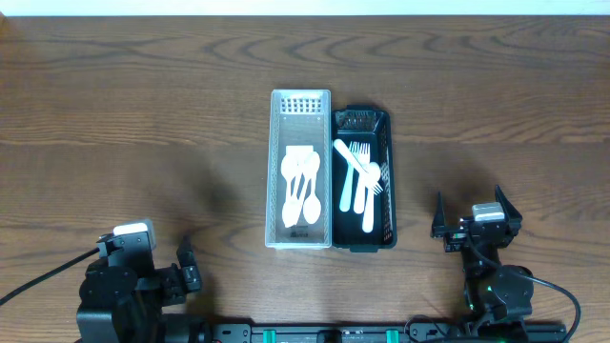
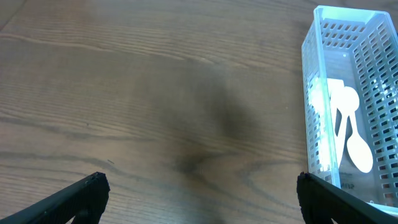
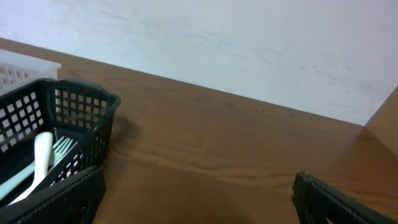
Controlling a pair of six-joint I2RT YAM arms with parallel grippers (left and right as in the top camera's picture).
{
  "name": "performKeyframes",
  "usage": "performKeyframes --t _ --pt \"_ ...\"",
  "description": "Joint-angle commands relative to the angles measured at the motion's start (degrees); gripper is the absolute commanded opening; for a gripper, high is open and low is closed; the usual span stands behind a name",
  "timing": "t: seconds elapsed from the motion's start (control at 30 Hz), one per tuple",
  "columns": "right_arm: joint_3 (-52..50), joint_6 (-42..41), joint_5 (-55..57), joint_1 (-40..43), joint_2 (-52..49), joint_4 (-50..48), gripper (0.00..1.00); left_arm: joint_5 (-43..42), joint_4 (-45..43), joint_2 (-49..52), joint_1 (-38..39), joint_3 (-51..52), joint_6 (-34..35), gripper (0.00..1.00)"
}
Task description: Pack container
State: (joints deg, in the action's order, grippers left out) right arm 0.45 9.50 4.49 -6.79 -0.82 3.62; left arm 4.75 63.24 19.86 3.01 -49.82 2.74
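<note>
Place: I take this for a robotics lab bench, a staged test set-up rather than a kitchen.
Table [image 1: 143, 86]: plain dark wood-grain top.
Arms: my left arm [image 1: 119, 286] and right arm [image 1: 491, 276] stand at the near edge by a black rail [image 1: 315, 333] with green fittings; a black cable [image 1: 48, 272] trails off the left one.
Wall [image 3: 249, 50]: pale, unadorned.
Props: a white basket [image 1: 301, 95] of plastic spoons [image 1: 300, 181] and a black basket [image 1: 362, 118] of forks [image 1: 360, 157] — set squarely side by side, mid-table.
</note>
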Motion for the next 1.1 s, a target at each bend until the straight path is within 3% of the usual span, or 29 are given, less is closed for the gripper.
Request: performKeyframes --t 0.0,0.2,0.43,0.73,0.9,1.07 --pt "-0.1 0.4 -0.5 0.6 0.5 0.3 0.99 1.9 1.0 -0.6 -0.6 0.1 -2.6 0.98" --pt "-0.1 0.4 -0.5 0.6 0.5 0.3 0.99 -1.3 -5.4 -7.5 -3.4 6.5 -2.5 0.98" --pt "-0.1 0.4 -0.5 0.6 0.5 0.3 0.99 -6.3 -28.1 -19.7 -4.0 25.5 -3.2 0.98" --pt "-0.1 0.4 -0.5 0.6 0.5 0.2 0.99 -9.8 -56.4 -19.7 -4.0 42.5 -7.9 0.98" --pt "-0.1 0.4 -0.4 0.6 0.5 0.3 0.99 -11.0 -62.7 -19.7 -4.0 48.5 -8.5 0.98" --pt "-0.1 0.4 -0.5 0.6 0.5 0.3 0.99 -12.0 -59.7 -19.7 -4.0 49.6 -8.7 0.98"
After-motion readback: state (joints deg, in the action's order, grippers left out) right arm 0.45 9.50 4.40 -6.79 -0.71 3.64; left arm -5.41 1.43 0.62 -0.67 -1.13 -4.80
